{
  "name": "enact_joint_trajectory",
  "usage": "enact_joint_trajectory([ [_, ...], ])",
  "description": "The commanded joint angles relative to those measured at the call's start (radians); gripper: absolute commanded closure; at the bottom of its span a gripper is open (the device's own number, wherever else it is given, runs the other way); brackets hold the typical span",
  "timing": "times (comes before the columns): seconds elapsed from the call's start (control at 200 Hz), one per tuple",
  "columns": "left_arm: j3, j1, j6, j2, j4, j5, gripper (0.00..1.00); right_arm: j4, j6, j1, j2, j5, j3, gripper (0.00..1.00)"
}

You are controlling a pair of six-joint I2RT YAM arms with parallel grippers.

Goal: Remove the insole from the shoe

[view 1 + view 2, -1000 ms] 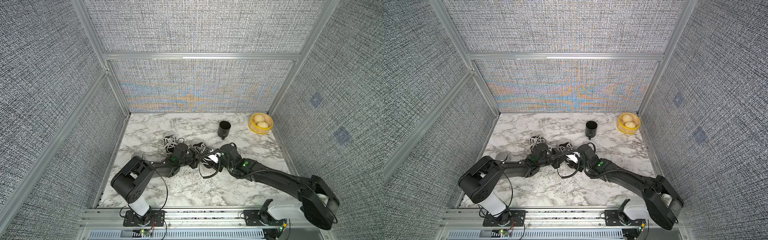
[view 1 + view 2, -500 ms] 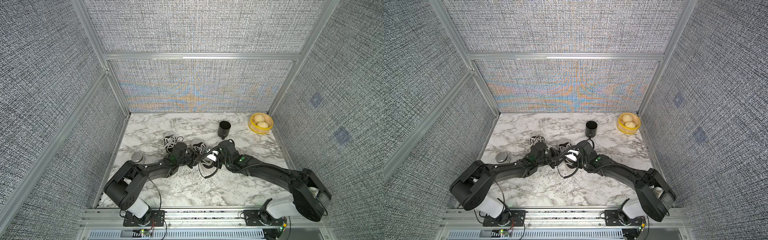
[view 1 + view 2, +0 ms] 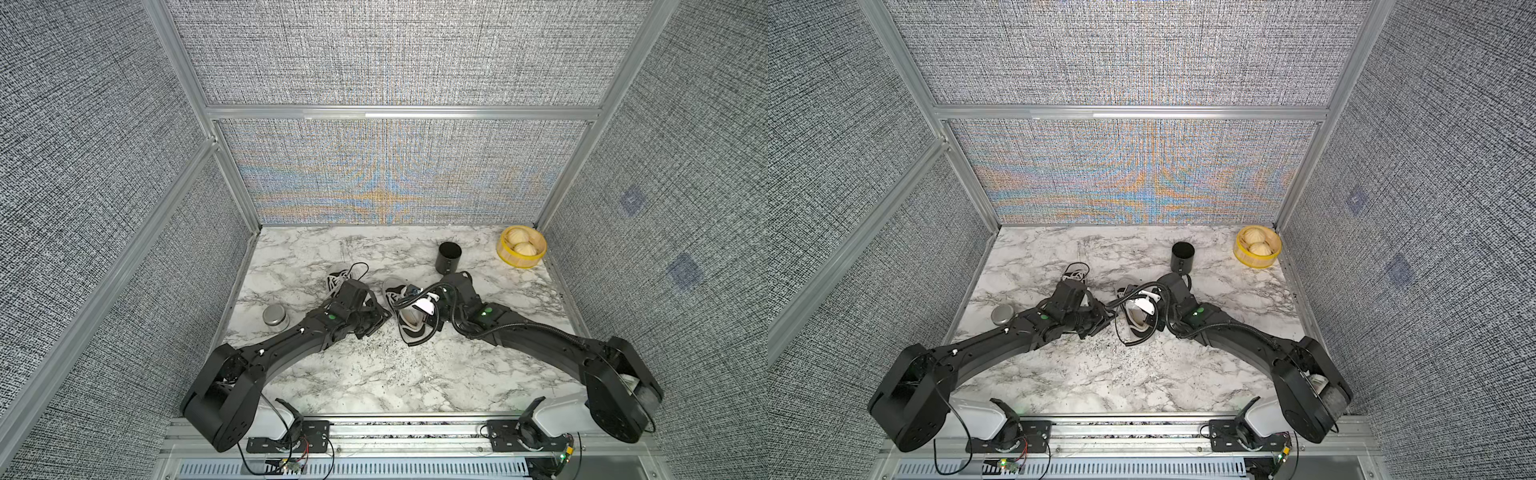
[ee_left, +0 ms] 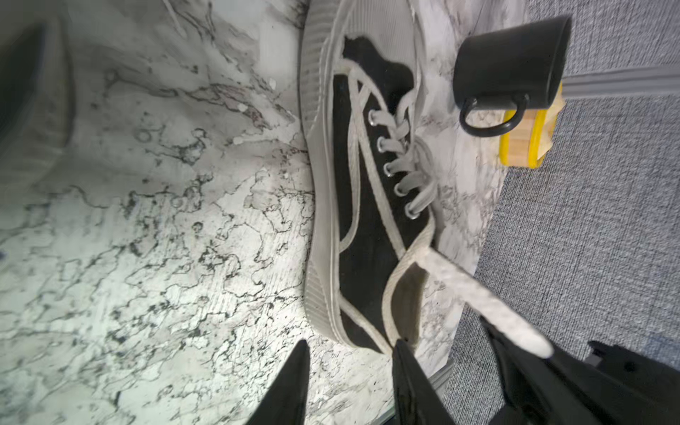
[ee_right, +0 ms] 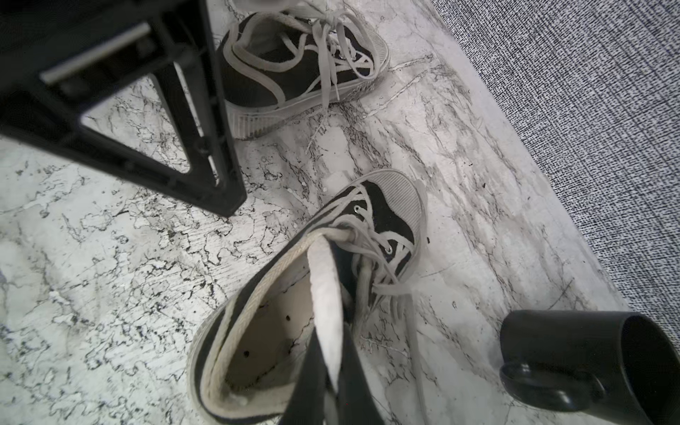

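Shoe: the black canvas sneaker with white laces and white rubber sole (image 4: pixel 364 228) is sitting near the middle of the marble-patterned bench (image 3: pixel 374 374), its toe pointing toward the rear edge and its heel toward the front edge.
Insole: the thin white foam insole (image 5: pixel 325 294) is sticking partway out of the shoe; its front part is lying inside under the laces, and its heel end is rising out over the collar.
Right gripper (image 5: pixel 333 386): it is clenching the raised heel end of the insole, jaws closed on it just above the shoe's opening.
Left gripper (image 4: pixel 351 342): it is standing released, jaws apart with bare marble between them, right at the shoe's heel; one fingertip is close against the heel rim, though I cannot tell whether it is touching.
Second shoe: a matching black canvas sneaker (image 3: pixel 340 278) is resting to the left of the first, partly hidden under the left arm.
Mug: a black handled mug (image 3: pixel 449 257) is standing near the rear edge, right of centre.
Basket: a round yellow-rimmed wooden basket (image 3: pixel 521 262) holding two pale buns (image 3: pixel 517 237) is sitting in the rear right corner.
Tin: a small round metal tin (image 3: pixel 275 321) is sitting near the left edge.
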Motion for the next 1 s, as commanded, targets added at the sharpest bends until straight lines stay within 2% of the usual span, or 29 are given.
enact_joint_trajectory([
  [0.0,0.029,0.0,0.09,0.058,0.078,0.111,0.61,0.036,0.009,0.0,0.009,-0.047,0.019,1.0],
  [0.085,0.041,0.0,0.087,0.107,0.169,0.16,0.61,0.033,0.009,-0.003,0.013,-0.05,0.019,1.0],
  [0.25,0.07,0.0,0.125,0.17,0.161,0.172,0.62,0.029,0.019,-0.007,0.01,-0.063,0.016,1.0],
  [0.485,0.138,0.001,0.222,0.223,-0.017,0.07,0.82,0.017,0.022,-0.01,-0.013,-0.072,0.016,1.0],
  [0.625,0.165,0.001,0.242,0.257,-0.055,0.024,0.92,-0.03,0.011,-0.012,-0.054,-0.083,0.028,1.0],
  [0.996,0.281,0.006,0.303,0.306,-0.133,-0.046,0.98,-0.313,-0.047,-0.01,-0.262,-0.132,0.062,1.0],
])
